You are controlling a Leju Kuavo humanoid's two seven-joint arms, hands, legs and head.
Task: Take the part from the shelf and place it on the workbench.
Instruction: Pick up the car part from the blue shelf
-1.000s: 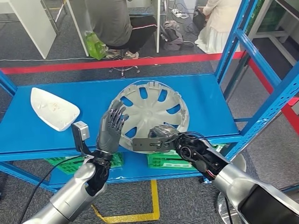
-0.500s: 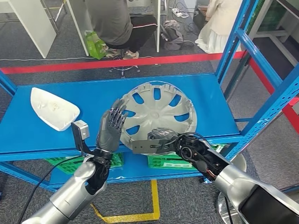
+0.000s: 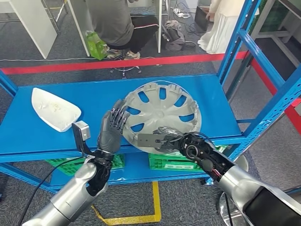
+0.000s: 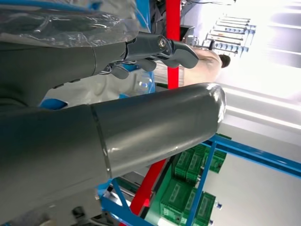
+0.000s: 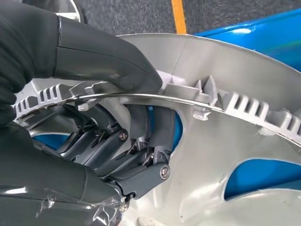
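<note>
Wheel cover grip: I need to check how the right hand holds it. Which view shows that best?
The right wrist view: the right hand pinches the wheel cover rim, thumb above, fingers beneath. The head view shows the whole cover; the left wrist view shows none clearly.

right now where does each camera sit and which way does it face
Head view: high on the body, looking down at the blue metal shelf, round silver hubcap, both arms.
Left wrist view: behind the left hand, facing out along the shelf frame.
Right wrist view: behind the right hand gripping the hubcap rim.
Shared: hubcap, head and right wrist views.
</note>
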